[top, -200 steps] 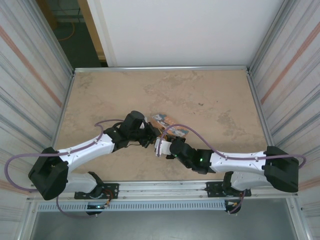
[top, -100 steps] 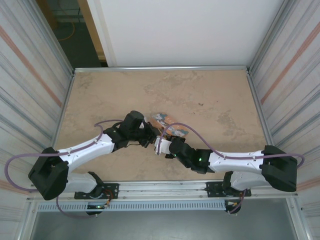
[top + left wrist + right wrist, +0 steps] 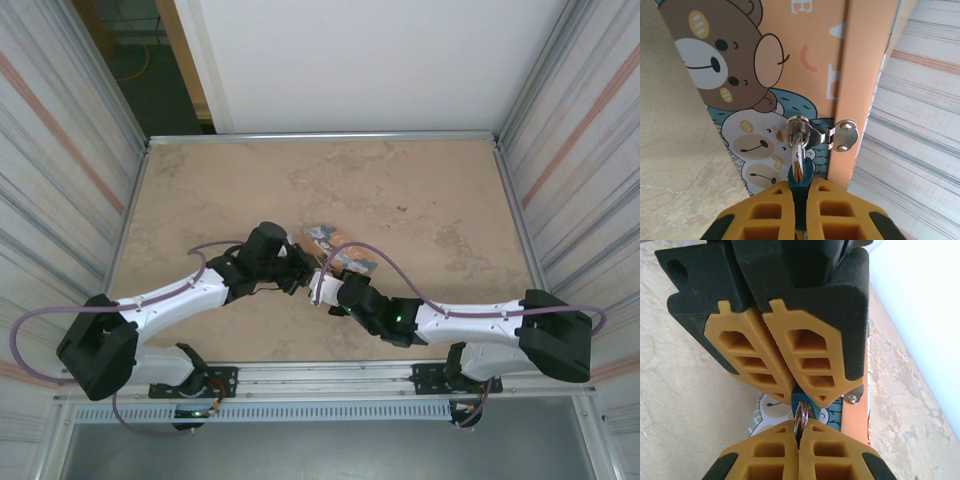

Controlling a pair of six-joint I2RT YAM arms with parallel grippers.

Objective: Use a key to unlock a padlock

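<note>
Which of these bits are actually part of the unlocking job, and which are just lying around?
Part of the job:
padlock, held by left gripper
key ring, pinched by right gripper

Just there:
bear picture box, whose hasp carries the padlock
table

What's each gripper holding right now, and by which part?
Left gripper is shut on the padlock, by its teal body; shackle is through the box hasp. Right gripper pinches the key by its ring end; blade hidden.

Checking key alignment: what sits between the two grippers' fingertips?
The padlock and a metal ring, as the right wrist view shows.
</note>
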